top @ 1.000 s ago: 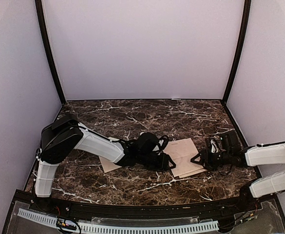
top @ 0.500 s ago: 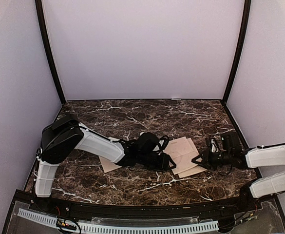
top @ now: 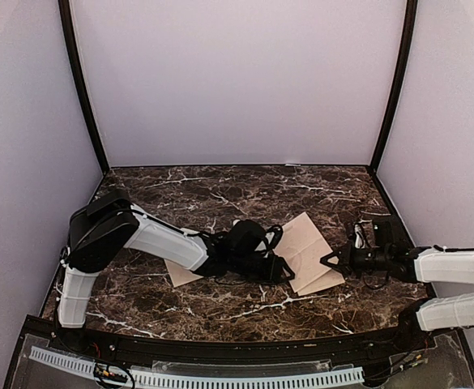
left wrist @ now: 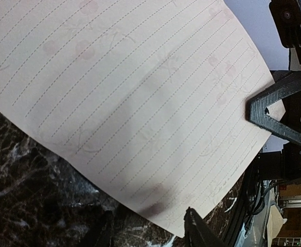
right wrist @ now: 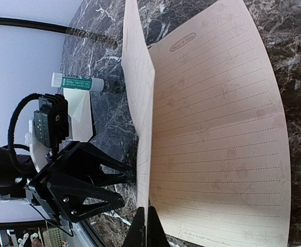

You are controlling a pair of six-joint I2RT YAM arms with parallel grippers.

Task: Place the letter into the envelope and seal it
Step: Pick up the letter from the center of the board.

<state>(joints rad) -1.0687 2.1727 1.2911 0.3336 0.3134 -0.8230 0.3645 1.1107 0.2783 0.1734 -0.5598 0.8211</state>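
The letter (top: 305,251) is resting on the dark marble table (top: 220,190), right of centre between the two arms. In the right wrist view, one part is standing up along a crease while the wider, lined part (right wrist: 217,139) is bowing gently against the stone.

The right gripper (top: 327,261) is reaching in from the right, and its fingers are pressed together on the letter's near edge, pinching it by the free edge of the raised part. The left gripper (top: 285,271) is hovering at the opposite edge with its claw spread and nothing between the jaws.

The envelope (top: 180,275) is lying well apart to the left, partly under the left arm. A glue stick (right wrist: 78,82) is sitting just beside it.

The sheet is looking thin, light and floppy. It is likely to buckle, slide on the polished marble or crease crookedly, and it could tear under a hard tug. An edge or corner pinch looks the best hold, with the other claw steadying the far side.
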